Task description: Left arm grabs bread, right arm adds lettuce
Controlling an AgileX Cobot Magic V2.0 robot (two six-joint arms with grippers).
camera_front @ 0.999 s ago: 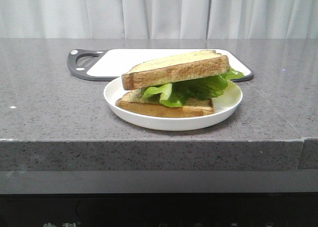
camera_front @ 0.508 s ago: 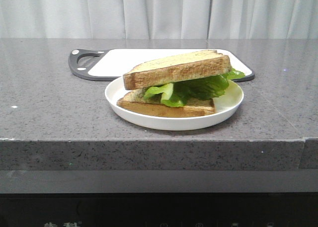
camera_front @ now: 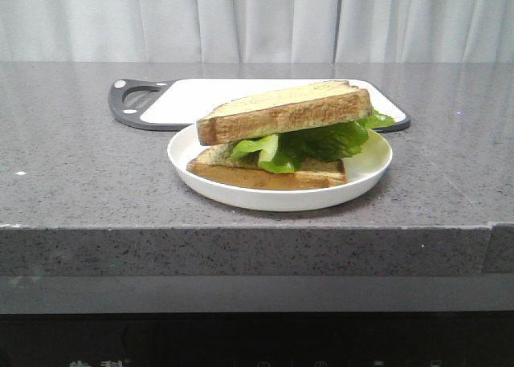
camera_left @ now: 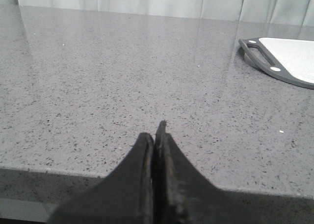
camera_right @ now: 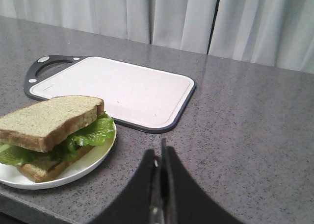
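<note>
A white plate (camera_front: 365,170) holds a stack: a lower bread slice (camera_front: 265,175), green ruffled lettuce (camera_front: 309,144) on it, and a tan speckled bread slice (camera_front: 285,110) lying tilted on top. Neither arm shows in the front view. My right gripper (camera_right: 160,155) is shut and empty, low over the counter, to the right of the plate (camera_right: 83,167); its view shows the top bread slice (camera_right: 49,120) and the lettuce (camera_right: 93,132). My left gripper (camera_left: 156,136) is shut and empty over bare counter near the front edge, far left of the stack, which its view does not show.
A white cutting board (camera_front: 241,98) with a black rim and handle lies behind the plate; it also shows in the right wrist view (camera_right: 117,91) and the left wrist view (camera_left: 289,62). The grey speckled counter's front edge (camera_front: 241,226) runs just before the plate. White curtains hang behind.
</note>
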